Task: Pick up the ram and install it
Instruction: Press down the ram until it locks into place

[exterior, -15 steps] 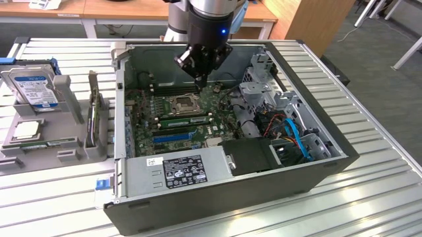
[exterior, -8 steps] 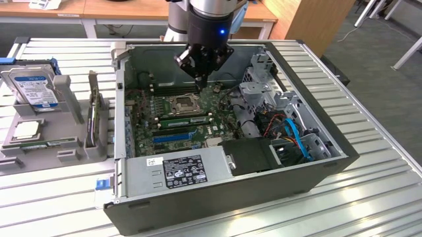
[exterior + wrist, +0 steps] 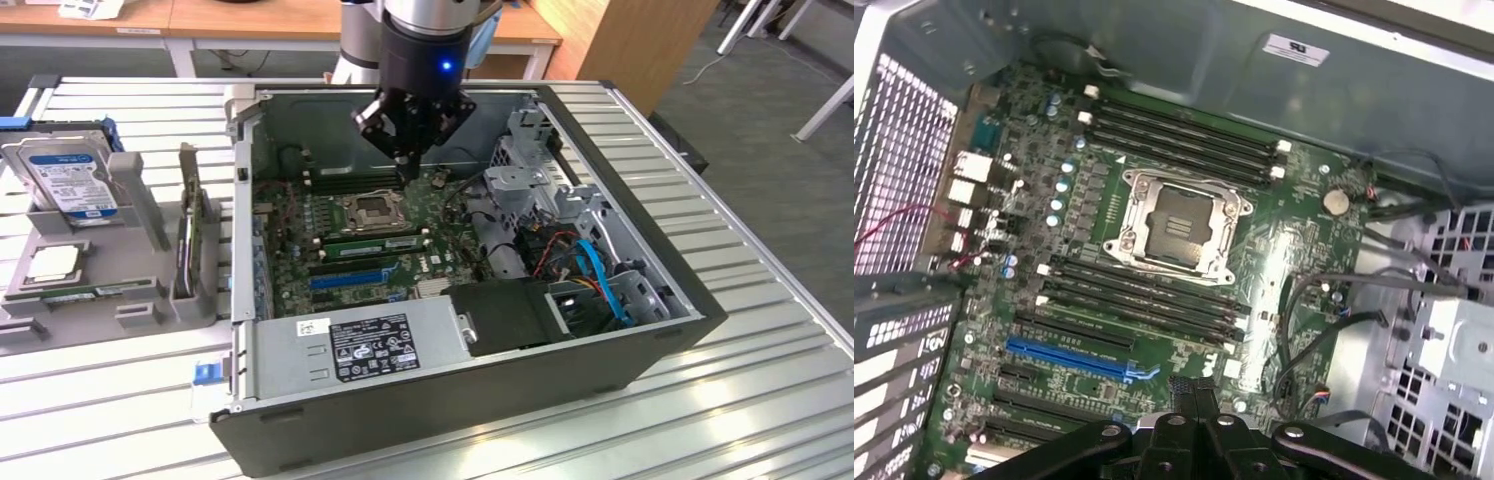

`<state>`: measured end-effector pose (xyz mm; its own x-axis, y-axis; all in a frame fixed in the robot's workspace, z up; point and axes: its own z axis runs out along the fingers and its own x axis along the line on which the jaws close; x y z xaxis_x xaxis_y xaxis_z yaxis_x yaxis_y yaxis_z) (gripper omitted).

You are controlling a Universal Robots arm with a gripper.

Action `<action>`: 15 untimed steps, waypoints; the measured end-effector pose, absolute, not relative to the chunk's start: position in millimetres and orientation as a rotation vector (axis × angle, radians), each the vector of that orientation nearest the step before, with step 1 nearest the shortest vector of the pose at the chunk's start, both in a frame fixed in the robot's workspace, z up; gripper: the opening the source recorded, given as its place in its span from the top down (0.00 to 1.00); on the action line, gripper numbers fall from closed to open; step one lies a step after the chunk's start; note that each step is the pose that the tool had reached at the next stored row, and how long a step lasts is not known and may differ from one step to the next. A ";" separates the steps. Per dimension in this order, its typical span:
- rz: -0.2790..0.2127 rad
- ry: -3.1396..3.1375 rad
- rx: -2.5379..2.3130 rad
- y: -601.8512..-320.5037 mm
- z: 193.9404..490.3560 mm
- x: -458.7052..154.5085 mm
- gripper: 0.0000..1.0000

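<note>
a: exterior view first. where is the arm?
b: it comes straight down from the far side into the open computer case [image 3: 267,420], with the pincer [image 3: 408,152] pointing down just above the motherboard [image 3: 400,250], near the cpu socket [image 3: 371,212] and the far memory slots [image 3: 354,180].
a: and the pincer's state?
b: clenched, fingertips together, nothing visible between them. in the wrist view the pincer [image 3: 1194,400] looks down on the board with its black fingers meeting over the lower slots [image 3: 1139,300].
a: where is the ram?
b: a thin green stick, the ram [image 3: 195,235], stands on edge in the grey holder [image 3: 134,290] on the counter [image 3: 747,400], outside the case at the exterior view's left, well apart from the pincer. a hard drive [image 3: 67,178] stands in the same holder.
a: room to move?
b: the case top is open. its wall rises between the holder and the board, the drive cage [image 3: 534,190] and cables [image 3: 601,280] crowd the exterior view's right, and the power supply [image 3: 360,345] closes the near side.
</note>
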<state>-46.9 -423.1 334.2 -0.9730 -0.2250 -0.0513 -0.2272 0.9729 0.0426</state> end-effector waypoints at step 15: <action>0.070 3.086 -0.209 -423.1 333.3 -46.9 0.90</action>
